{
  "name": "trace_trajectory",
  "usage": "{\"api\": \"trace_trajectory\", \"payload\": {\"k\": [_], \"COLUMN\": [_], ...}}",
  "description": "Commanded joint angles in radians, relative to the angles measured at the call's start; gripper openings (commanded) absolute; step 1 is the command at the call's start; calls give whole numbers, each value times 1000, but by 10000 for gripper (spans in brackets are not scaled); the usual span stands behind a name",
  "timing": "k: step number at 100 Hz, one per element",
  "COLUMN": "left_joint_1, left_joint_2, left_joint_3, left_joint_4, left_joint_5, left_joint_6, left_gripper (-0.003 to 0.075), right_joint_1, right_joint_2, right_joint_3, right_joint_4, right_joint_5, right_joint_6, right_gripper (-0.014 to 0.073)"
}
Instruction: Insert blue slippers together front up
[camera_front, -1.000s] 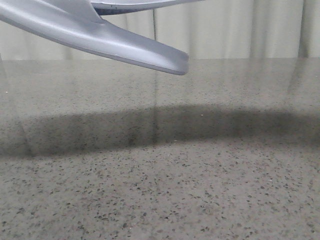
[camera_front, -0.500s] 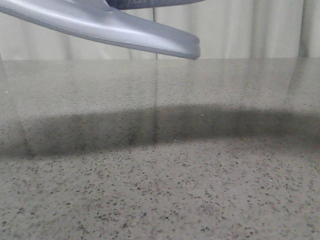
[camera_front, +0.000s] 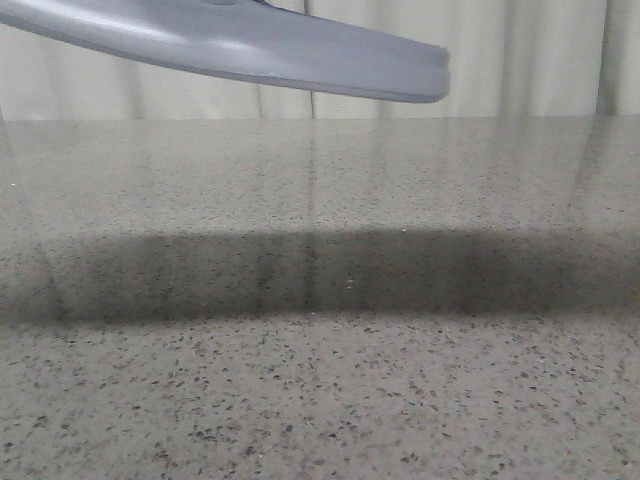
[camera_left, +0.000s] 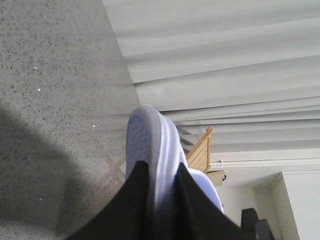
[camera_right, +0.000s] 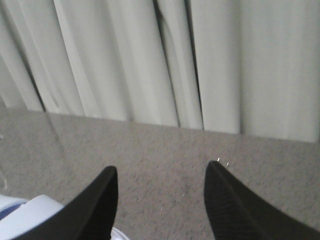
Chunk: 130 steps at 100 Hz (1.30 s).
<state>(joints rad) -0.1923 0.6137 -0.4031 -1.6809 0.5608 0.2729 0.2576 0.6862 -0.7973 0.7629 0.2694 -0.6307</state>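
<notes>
A pale blue slipper hangs in the air across the top left of the front view, its sole edge toward the camera and its tip reaching right of centre. In the left wrist view my left gripper is shut on that slipper, the sole pinched between the two black fingers. My right gripper is open over the table with nothing between its fingers. A pale blue slipper part shows at the lower corner of the right wrist view, beside one finger. I cannot tell whether it is the second slipper.
The grey speckled table carries a broad dark shadow band across its middle. White curtains hang behind the far edge. A wooden slatted chair stands past the table in the left wrist view.
The held slipper has moved to the right and levelled out, its tip now further right and higher. The shadow on the table has broadened and shifted toward the camera.
</notes>
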Motion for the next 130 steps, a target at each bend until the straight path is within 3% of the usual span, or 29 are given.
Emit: {"api": "trace_trajectory", "payload": {"k": [1, 29, 54, 86, 130], "left_joint_1": [-9, -9, -9, -9, -9], "left_joint_2": [8, 123, 278, 465, 492], "left_joint_3": [-35, -35, -35, -37, -37], "left_joint_4": [-47, -40, -178, -180, -178], "left_joint_5": [12, 54, 85, 131, 128], "left_joint_6": [-10, 33, 229, 337, 458], "left_gripper": [16, 16, 16, 16, 23], "right_joint_1": [-7, -7, -7, -7, -7], "right_joint_2": [-34, -46, -46, -46, -46], "right_joint_3": [-33, -33, -33, -33, -33], "right_joint_4": [-6, -7, -7, -7, -7], "right_joint_5": [-104, -74, -37, -17, -4], "right_joint_6": [-13, -13, -13, -13, -13], "right_gripper": [334, 334, 334, 334, 334]}}
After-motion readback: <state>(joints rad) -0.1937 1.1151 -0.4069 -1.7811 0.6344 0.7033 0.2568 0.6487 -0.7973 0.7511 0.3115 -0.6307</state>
